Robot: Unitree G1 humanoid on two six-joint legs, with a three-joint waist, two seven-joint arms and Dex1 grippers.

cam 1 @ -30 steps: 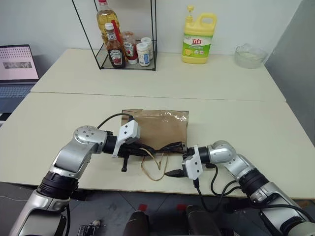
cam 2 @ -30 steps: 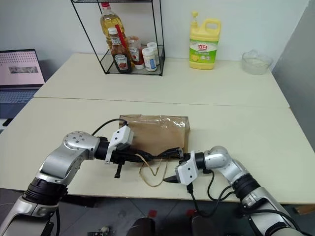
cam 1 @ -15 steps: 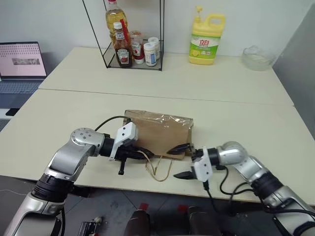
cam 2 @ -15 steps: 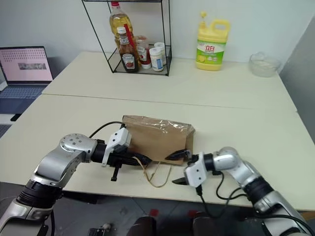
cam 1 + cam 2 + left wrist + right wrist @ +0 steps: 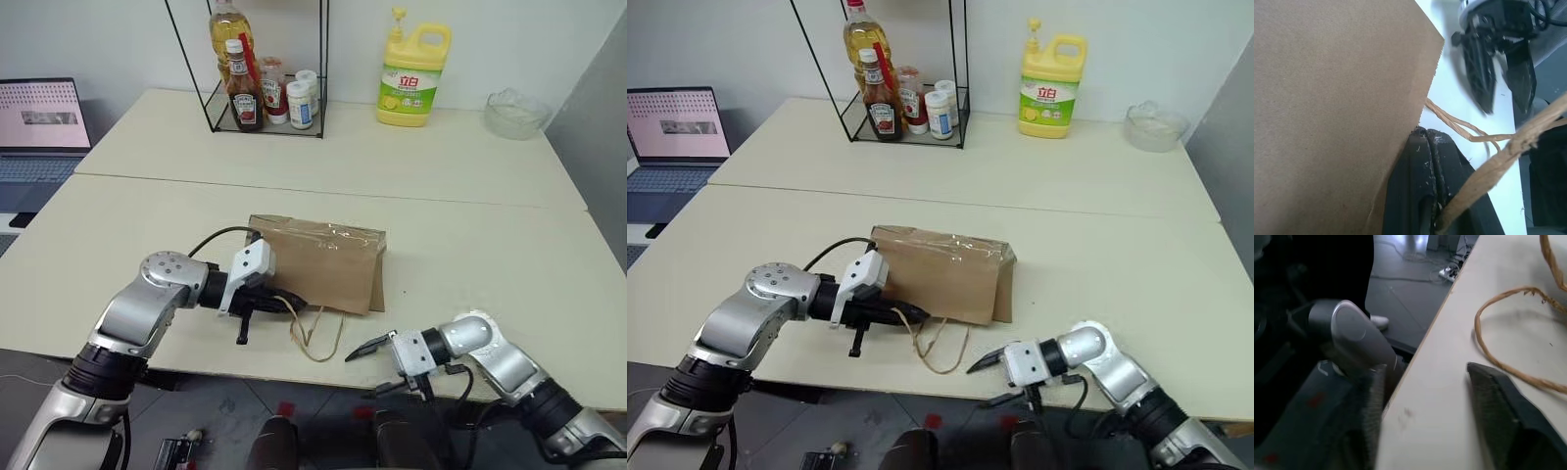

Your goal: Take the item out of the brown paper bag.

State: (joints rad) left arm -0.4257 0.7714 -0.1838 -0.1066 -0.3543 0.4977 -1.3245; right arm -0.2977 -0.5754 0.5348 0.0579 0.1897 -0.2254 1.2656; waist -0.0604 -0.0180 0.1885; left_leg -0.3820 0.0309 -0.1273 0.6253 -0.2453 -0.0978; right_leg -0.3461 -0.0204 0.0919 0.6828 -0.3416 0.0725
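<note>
My left fingers [image 5: 1427,161] pinched the brown paper bag [image 5: 318,262] shut at its edge, while my right fingers [image 5: 1498,406] stood apart, empty, over the worktop [image 5: 490,255] edge.

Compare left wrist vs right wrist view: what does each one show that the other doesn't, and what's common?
Left wrist alone: the brown paper bag wall close up, the left pincer shut at the bag's mouth edge with a cord handle running across its fingers, and the right pincer beyond, apart from the bag.

Right wrist alone: the right pincer's own fingers, spread with nothing between them, one over the table edge, one off it, plus the floor below.

Both: the pale tabletop and looped paper-cord handles. The item is not visible.
</note>
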